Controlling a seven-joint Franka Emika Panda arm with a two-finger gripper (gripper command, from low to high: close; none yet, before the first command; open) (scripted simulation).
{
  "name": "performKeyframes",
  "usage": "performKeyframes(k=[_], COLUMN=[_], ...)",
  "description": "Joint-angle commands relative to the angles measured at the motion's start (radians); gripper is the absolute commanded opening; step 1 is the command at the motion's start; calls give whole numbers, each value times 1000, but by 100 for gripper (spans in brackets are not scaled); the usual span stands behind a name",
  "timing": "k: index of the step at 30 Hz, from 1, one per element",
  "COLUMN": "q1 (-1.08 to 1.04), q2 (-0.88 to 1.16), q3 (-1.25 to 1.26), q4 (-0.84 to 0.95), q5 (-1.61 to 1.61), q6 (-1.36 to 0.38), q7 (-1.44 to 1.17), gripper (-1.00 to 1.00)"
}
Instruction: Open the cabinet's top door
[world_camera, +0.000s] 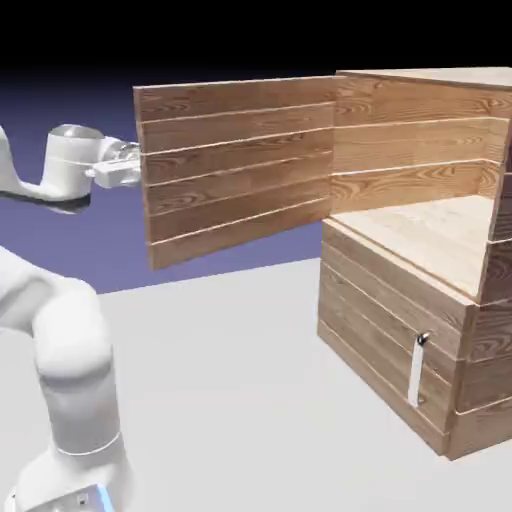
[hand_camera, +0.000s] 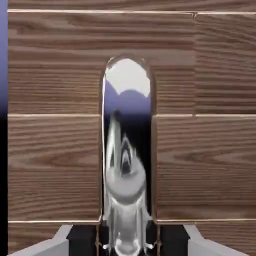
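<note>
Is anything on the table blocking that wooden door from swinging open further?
Nothing visible does. The top door stands wide open from the cabinet, the end effector closed on its handle. The table under and beyond the door shows bare.

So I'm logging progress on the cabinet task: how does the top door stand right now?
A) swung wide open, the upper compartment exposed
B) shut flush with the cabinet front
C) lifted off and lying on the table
A: the top door stands swung far out from the cabinet, leaving the upper compartment open, while the gripper sits at its silver handle.
</note>
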Motion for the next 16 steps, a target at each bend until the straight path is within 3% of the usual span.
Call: performKeyframes(k=[1,16], q1=[-36,-576], q2=[4,-129], q3=[32,385], q4=[30,513], q5=[10,144], q6=[-19,-283], q7=[-1,-120], gripper=[-100,-100])
